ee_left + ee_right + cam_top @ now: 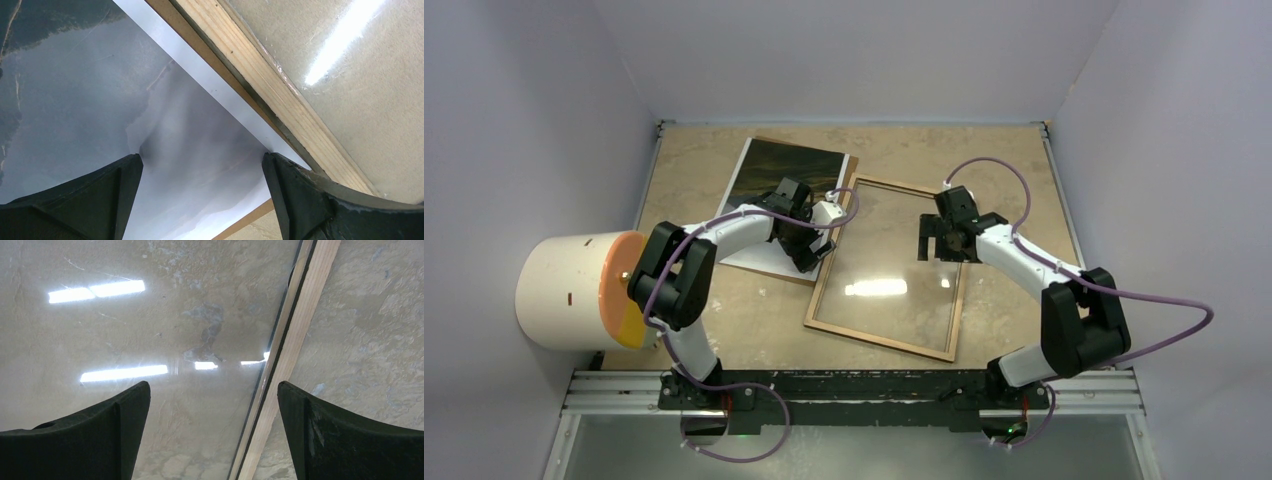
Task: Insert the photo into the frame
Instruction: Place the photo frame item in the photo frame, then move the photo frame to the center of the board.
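Where the frame (889,270) lies, the photo (779,170) sits beside

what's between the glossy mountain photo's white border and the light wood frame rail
A narrow strip of brown backing board, shown in the left wrist view.

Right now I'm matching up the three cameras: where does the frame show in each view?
Top external: the frame lies mid-table, tilted, right of the photo.
Left wrist: the frame crosses diagonally, top centre to lower right.
Right wrist: the frame runs from top right to bottom centre.
Shared landmark: white light glare on its pane.
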You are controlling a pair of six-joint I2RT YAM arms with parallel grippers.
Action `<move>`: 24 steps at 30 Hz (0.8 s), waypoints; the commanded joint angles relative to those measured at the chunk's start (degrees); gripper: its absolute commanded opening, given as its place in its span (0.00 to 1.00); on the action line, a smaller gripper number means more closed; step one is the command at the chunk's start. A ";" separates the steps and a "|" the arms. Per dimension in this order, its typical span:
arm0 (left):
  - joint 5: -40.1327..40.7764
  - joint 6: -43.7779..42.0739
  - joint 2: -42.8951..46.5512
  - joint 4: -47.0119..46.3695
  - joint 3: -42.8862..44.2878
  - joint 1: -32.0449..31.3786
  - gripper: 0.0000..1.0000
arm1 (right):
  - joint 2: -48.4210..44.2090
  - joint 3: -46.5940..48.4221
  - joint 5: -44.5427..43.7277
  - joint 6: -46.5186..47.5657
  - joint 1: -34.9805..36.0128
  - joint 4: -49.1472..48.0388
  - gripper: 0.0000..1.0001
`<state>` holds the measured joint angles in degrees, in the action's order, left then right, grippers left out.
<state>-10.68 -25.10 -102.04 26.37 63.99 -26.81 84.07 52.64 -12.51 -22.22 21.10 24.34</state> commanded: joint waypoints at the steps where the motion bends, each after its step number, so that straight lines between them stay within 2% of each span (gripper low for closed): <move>1: -0.48 -0.60 1.68 -0.18 0.00 -0.33 1.00 | -0.79 2.29 -0.14 -0.24 0.34 0.70 0.99; 10: -0.39 0.22 1.48 -1.65 0.71 -1.22 1.00 | -5.29 3.34 6.42 -4.00 -1.84 -0.65 0.99; 16: 1.16 1.15 -1.22 -2.71 4.20 -3.78 1.00 | -7.90 2.96 13.99 -5.95 -9.82 -2.91 0.99; 24: 1.71 1.12 -4.77 -3.02 6.88 -6.57 1.00 | -10.45 3.11 11.61 -6.29 -11.87 -2.26 0.99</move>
<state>-8.62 -24.62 -105.16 25.17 68.58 -31.81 75.48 54.26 -0.60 -27.40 9.21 21.91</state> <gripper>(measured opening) 0.996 0.987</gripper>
